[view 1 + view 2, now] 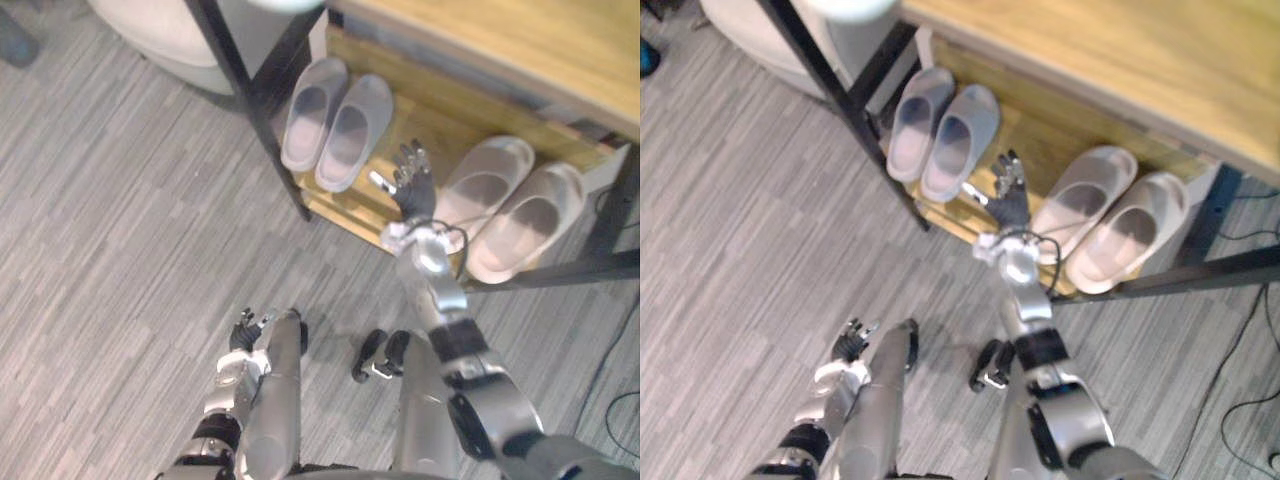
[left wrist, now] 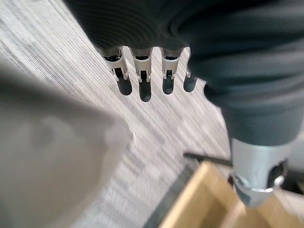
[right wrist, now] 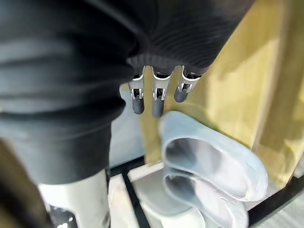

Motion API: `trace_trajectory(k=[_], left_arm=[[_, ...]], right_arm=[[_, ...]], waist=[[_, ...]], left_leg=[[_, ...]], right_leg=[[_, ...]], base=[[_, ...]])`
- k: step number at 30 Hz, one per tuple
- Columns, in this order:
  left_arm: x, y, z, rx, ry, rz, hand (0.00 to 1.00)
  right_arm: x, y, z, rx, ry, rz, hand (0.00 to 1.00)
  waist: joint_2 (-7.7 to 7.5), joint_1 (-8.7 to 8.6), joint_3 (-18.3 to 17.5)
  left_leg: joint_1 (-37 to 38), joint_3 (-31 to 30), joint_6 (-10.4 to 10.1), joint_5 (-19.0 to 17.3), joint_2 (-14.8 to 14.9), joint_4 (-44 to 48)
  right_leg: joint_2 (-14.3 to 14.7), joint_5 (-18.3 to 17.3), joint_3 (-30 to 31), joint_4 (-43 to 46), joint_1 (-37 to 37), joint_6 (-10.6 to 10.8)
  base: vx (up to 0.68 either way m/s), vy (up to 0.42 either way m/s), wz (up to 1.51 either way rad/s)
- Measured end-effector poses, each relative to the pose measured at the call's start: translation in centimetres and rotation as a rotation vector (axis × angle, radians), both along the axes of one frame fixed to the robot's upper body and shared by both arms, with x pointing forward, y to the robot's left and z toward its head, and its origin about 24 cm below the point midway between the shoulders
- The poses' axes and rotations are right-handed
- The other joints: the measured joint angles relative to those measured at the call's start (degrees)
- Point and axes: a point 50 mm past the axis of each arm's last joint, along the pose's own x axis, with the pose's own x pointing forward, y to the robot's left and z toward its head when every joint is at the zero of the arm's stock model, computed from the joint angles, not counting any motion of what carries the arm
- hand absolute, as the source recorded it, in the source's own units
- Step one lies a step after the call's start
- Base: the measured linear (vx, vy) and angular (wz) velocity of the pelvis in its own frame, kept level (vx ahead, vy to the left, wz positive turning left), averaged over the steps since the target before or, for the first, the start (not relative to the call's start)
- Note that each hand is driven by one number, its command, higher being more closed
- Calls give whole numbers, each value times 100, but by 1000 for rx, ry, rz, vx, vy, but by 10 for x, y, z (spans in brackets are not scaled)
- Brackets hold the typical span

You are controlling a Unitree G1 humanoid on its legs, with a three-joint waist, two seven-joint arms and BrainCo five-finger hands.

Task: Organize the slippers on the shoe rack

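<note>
two pairs of slippers sat on the lower wooden shelf of the shoe rack (image 1: pixel 375 205), each pair side by side with its toes toward the back. the grey slippers (image 1: pixel 335 125) lay at the shelf's left end, just beside the rack's black frame post (image 1: pixel 250 90). the pale slippers (image 1: pixel 510 205) lay at the right end, angled a little, with their heels near the shelf's front edge. a strip of bare wood separated the two pairs. above them ran the rack's light wooden top board (image 1: pixel 520 40).

our right hand (image 1: pixel 412 185) reached over the front of the shelf into that gap, closer to the pale pair and just beside its nearer slipper. we could not tell whether it touched the slipper. its fingers (image 3: pixel 153 107) were straight and slightly spread and held nothing. in the right wrist view they pointed out past the grey pair.

our left hand (image 1: pixel 245 330) hung low over the grey plank floor (image 1: pixel 120 220), well apart from the rack. its fingers (image 2: pixel 145 88) were relaxed, in a loose row, and held nothing.

a white rounded object (image 1: pixel 160 35) stood on the floor beyond the frame post, to the left of the rack.
</note>
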Motion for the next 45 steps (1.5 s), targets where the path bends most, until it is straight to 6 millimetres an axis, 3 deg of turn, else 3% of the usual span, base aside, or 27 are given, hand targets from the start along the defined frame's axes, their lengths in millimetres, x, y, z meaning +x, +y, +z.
trace_trajectory(k=[4,11,13,19,20,22,24,25,26,29,32,35,39,41,45], left_arm=[[-30,-8,-20,43,99,-105,0],[-59,-17,-38,79,205,-232,0],[-60,-14,-38,106,208,-265,0],[-54,-11,-32,166,174,-345,0],[-53,-13,-31,170,166,-356,0],[-36,-31,-15,196,62,-461,0],[-31,-43,-12,218,37,-532,0],[-24,-63,-6,217,-8,-629,0],[-23,-66,-5,216,-16,-641,0],[-19,-106,23,179,-184,-813,0],[-19,-146,69,53,-421,-936,0],[-27,-172,112,-74,-620,-1015,0],[-30,-179,155,-157,-826,-1025,0],[-22,-174,188,-160,-978,-943,0],[-9,-164,222,-135,-1130,-831,0]], right_arm=[[-47,-18,-55,-115,158,15,0],[-97,-52,-130,-192,476,-50,0],[-115,-73,-163,-199,645,-122,0],[-161,-99,-221,-208,982,-217,0],[-164,-99,-223,-212,997,-218,0],[-182,-101,-239,-220,1105,-226,0],[-191,-104,-244,-217,1149,-245,0],[-199,-106,-250,-195,1191,-281,0],[-201,-107,-250,-193,1197,-284,0],[-211,-108,-255,-164,1241,-319,0],[-217,-111,-257,-164,1261,-344,0],[-223,-115,-259,-159,1280,-381,0],[-226,-117,-259,-167,1285,-398,0],[-229,-119,-259,-181,1289,-413,0],[-233,-119,-260,-185,1299,-419,0]], waist=[[-126,-125,-475],[-124,-365,-1068],[-63,-397,-1179],[126,-512,-1412],[133,-522,-1426],[157,-588,-1460],[190,-611,-1510],[235,-668,-1534],[237,-677,-1535],[249,-716,-1536],[284,-719,-1564],[346,-721,-1607],[384,-728,-1710],[422,-707,-1797],[427,-695,-1816]], left_leg=[[951,383,95,250,-21,-998],[2132,685,252,765,-172,-2509],[2496,785,306,964,-216,-3023],[2823,812,419,1189,-304,-3565],[2839,814,422,1195,-304,-3585],[3000,835,455,1256,-325,-3755],[3005,833,491,1305,-353,-3839],[3037,844,513,1356,-379,-3928],[3049,845,514,1362,-383,-3943],[3193,852,540,1388,-418,-4042],[3211,809,588,1431,-464,-4137],[3285,800,615,1449,-504,-4218],[3426,793,621,1452,-517,-4325],[3435,794,622,1451,-523,-4342],[3474,794,623,1452,-527,-4340]], right_leg=[[94,341,199,-873,711,157],[222,911,372,-2202,1624,395],[275,1142,427,-2665,1911,449],[353,1543,488,-3392,2272,558],[360,1565,488,-3434,2293,561],[384,1714,499,-3704,2491,599],[381,1779,498,-3829,2518,613],[388,1888,507,-3999,2577,647],[390,1898,507,-4021,2589,648],[398,2018,514,-4242,2777,686],[385,2112,482,-4406,2843,715],[366,2141,479,-4484,2916,727],[388,2187,469,-4664,3070,743],[376,2189,475,-4681,3084,751],[377,2200,480,-4669,3146,762]], base=[[129,104,-27],[127,107,-17],[79,109,-15],[35,92,-7],[21,72,-5],[-4,75,-7],[-11,61,-2],[-7,61,-2],[-3,56,-5],[-2,48,-2],[-4,41,6],[10,23,1],[38,23,-1],[40,10,0],[10,1,0]])
